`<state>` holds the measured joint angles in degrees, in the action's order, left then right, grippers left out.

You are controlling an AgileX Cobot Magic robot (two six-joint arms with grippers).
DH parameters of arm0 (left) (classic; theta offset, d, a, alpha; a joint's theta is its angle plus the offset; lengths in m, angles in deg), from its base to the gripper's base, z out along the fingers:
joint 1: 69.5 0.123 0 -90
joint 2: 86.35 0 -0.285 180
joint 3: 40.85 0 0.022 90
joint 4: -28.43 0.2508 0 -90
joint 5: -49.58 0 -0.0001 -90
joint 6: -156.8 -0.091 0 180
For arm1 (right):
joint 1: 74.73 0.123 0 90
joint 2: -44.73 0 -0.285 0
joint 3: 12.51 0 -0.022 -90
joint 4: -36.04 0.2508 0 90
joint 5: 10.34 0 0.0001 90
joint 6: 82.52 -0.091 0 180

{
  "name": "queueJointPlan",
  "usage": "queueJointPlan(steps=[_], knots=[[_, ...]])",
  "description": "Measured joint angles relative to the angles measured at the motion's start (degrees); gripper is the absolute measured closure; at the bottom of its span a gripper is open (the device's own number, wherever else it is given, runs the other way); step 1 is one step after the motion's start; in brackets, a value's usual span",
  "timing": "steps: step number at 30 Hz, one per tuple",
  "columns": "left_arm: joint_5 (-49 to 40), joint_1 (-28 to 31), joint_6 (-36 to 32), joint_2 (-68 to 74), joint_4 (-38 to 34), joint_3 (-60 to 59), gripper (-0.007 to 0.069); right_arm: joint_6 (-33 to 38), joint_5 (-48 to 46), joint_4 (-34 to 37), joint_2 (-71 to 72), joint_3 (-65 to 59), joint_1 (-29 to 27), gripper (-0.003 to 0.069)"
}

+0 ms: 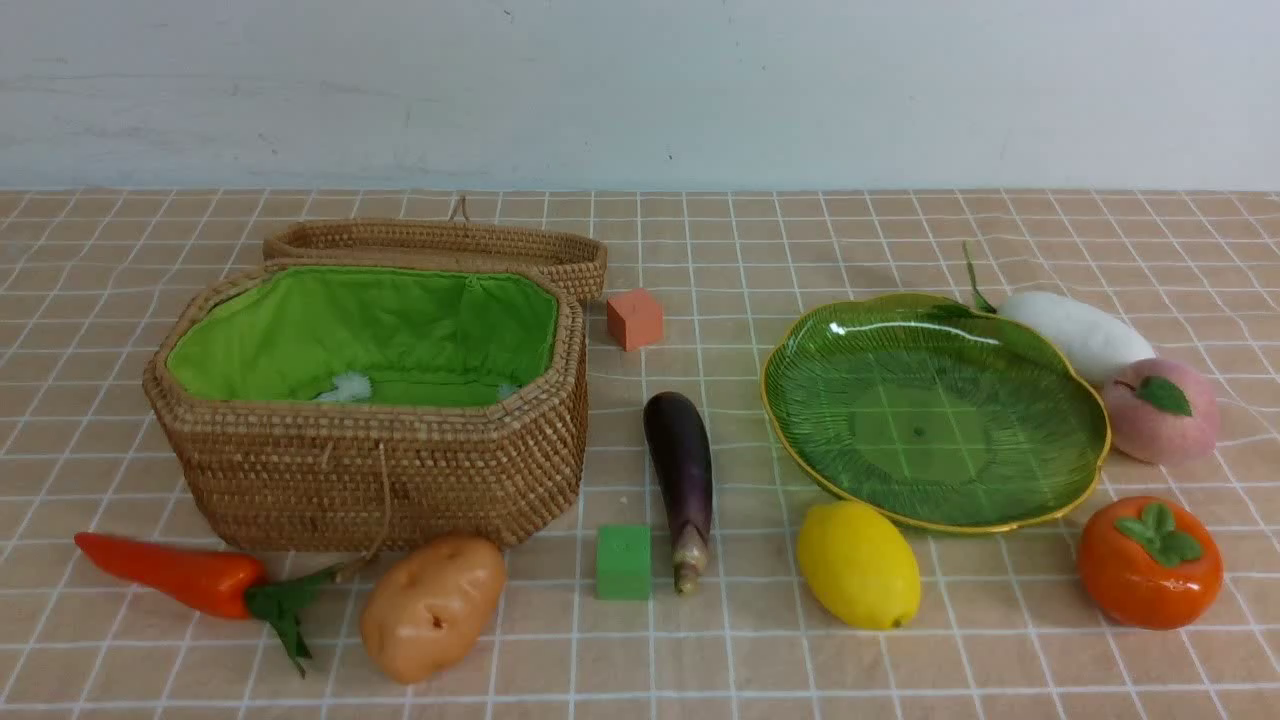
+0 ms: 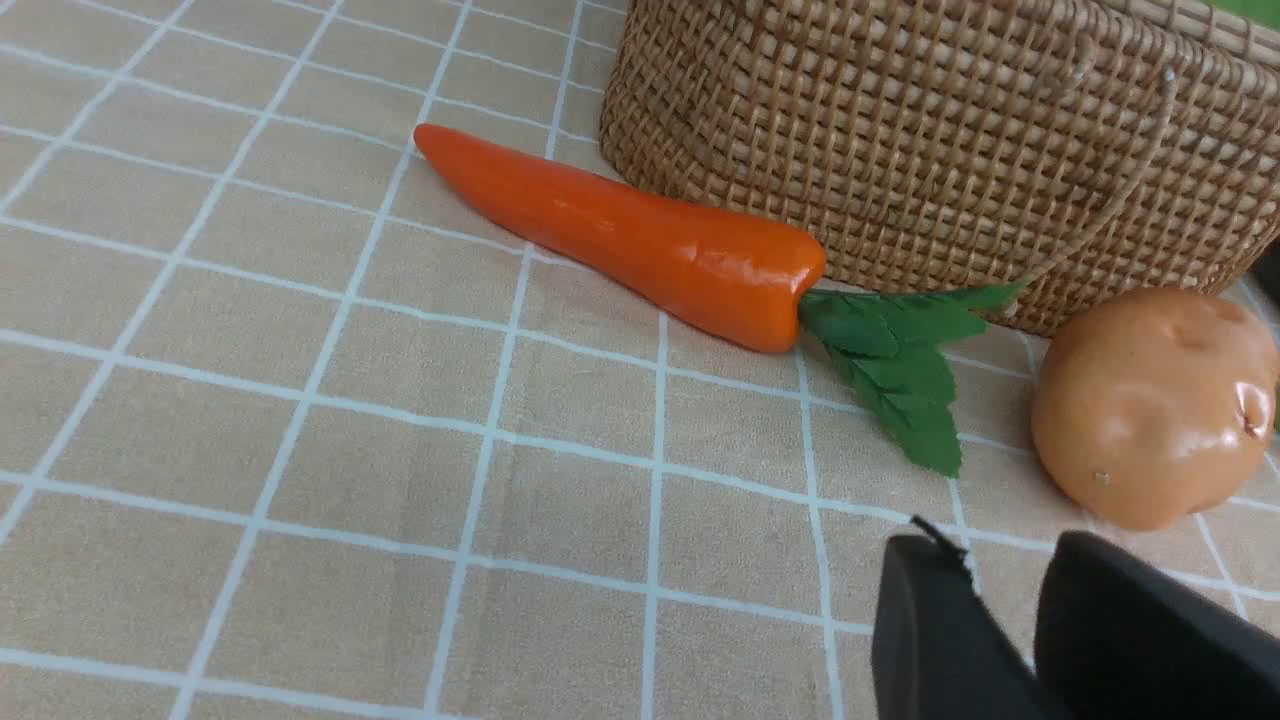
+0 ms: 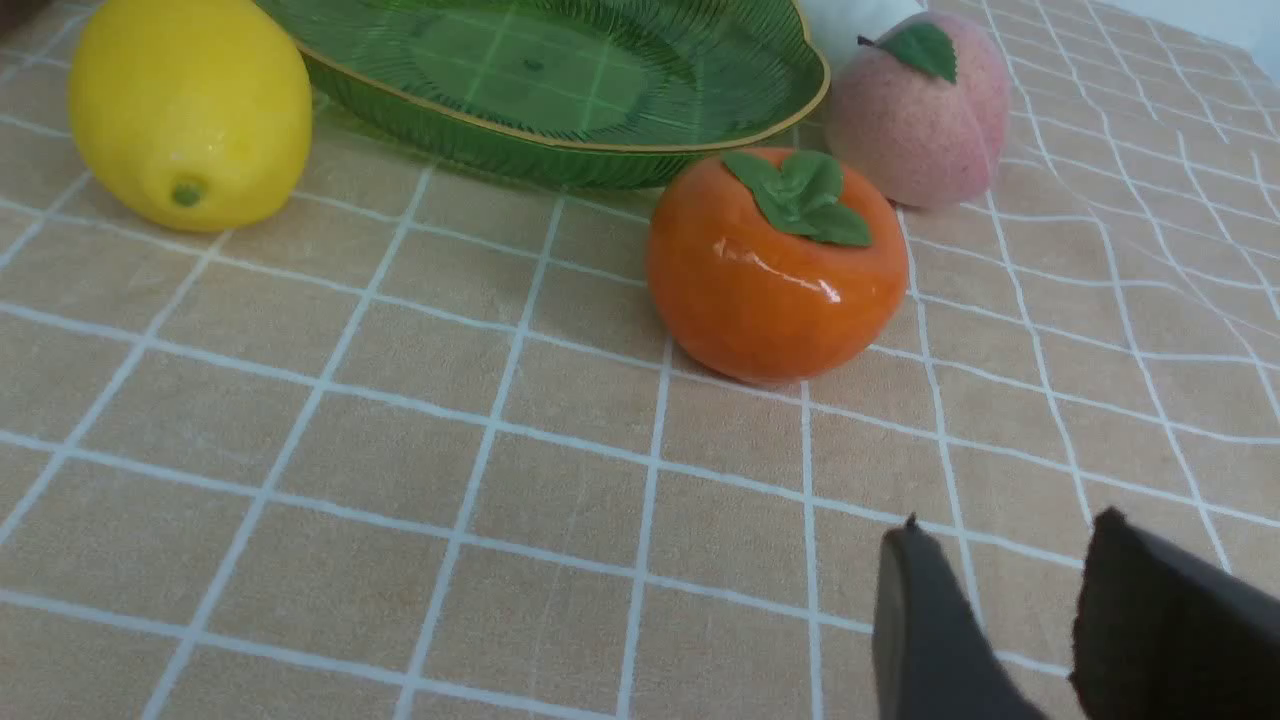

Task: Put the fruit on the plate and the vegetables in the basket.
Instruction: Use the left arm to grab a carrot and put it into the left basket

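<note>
In the front view the wicker basket point(image 1: 370, 470) stands open at the left, and the green plate point(image 1: 935, 410) lies bare at the right. The carrot point(image 1: 170, 575) and potato point(image 1: 432, 607) lie in front of the basket, and the eggplant point(image 1: 680, 470) lies between basket and plate. The lemon point(image 1: 858, 565) and persimmon point(image 1: 1148, 562) sit in front of the plate, with the peach point(image 1: 1160, 410) and radish point(image 1: 1075, 335) to its right. My left gripper point(image 2: 1000, 550) is open a little and empty, near the potato point(image 2: 1150, 405) and carrot point(image 2: 630, 235). My right gripper point(image 3: 1005, 530) is open and empty, short of the persimmon point(image 3: 775, 265).
The basket's lid point(image 1: 440, 245) lies behind it. An orange cube point(image 1: 634, 319) sits beside the lid and a green cube point(image 1: 623, 561) sits left of the eggplant's stem. A checked tan cloth point(image 1: 700, 660) covers the table. Neither arm shows in the front view.
</note>
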<state>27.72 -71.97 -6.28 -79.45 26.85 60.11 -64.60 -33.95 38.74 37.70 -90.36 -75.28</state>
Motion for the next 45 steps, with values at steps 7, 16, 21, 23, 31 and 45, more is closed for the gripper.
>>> queueJointPlan(steps=[7,16,21,23,31,45], knots=[[0.0,0.0,0.0,0.0,0.0,0.0,0.0459,0.0,0.0,0.0,0.0,0.0,0.0,0.0418],[0.0,0.0,0.0,0.0,0.0,0.0,0.0459,0.0,0.0,0.0,0.0,0.0,0.0,0.0418],[0.0,0.0,0.0,0.0,0.0,0.0,0.0454,0.0,0.0,0.0,0.0,0.0,0.0,0.0418],[0.0,0.0,0.0,0.0,0.0,0.0,0.0452,0.0,0.0,0.0,0.0,0.0,0.0,0.0418],[3.24,0.0,0.92,0.0,-1.65,0.0,0.0442,0.0,0.0,0.0,0.0,0.0,0.0,0.0418],[18.46,-1.11,11.43,0.0,-24.44,1.82,0.0525,0.0,0.0,0.0,0.0,0.0,0.0,0.0418]])
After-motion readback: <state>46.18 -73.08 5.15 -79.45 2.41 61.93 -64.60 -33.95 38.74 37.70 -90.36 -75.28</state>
